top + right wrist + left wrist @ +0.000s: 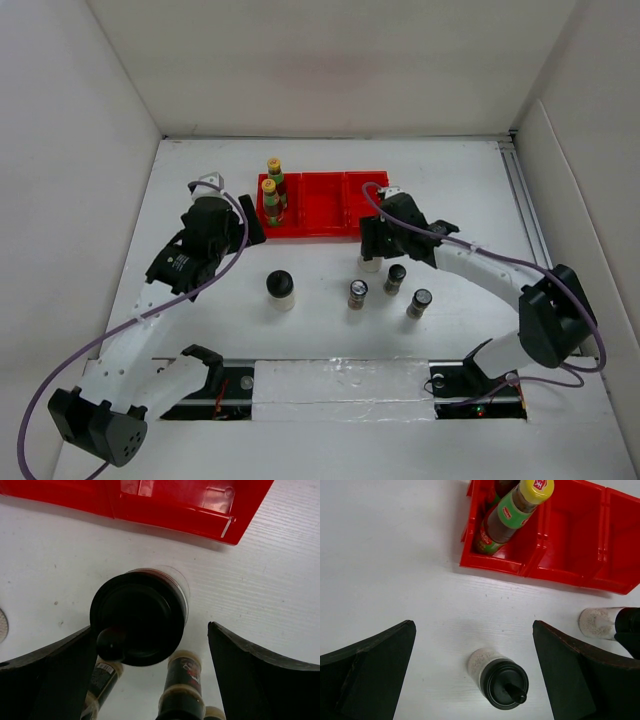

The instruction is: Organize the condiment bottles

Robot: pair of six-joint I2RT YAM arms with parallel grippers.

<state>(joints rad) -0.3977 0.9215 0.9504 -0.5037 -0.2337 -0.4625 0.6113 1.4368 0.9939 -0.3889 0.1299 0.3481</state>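
Two of seven bottles are in the tray. Both tall bottles point(273, 170) point(269, 193) stand upright in the left compartment of the tray point(325, 205), one behind the other. The middle compartment shows nothing in it. The right one is partly hidden by the right arm, but nothing shows there either.

Five are out on the bench point(450, 180), all near of the tray:
- Left jar point(281, 290) stands upright and alone, well apart from the tray.
- Right jar point(137, 622) stands upright just near of the tray's right part.
- Three shakers point(358, 293) point(396, 278) point(419, 302) stand upright in a loose row, near of the right jar, none touching.

Left gripper point(472, 625): jaws apart, holding nothing. It hovers above the bench, and the left jar sits low in the wrist view between the two fingers but not enclosed by them.

Right gripper point(150, 627): jaws apart, straddling the right jar's black lid. A gap shows on the right side. The left side is too close to tell whether it touches. It is not clamped as far as I can see.

Judgement: the task is under a third done. The tall pair is sorted; the jars and shakers are not. The step in hand looks like the right arm taking the right jar, probably for a free compartment, with the left arm lined up on the other jar. The shakers would come last, likely in the last compartment.
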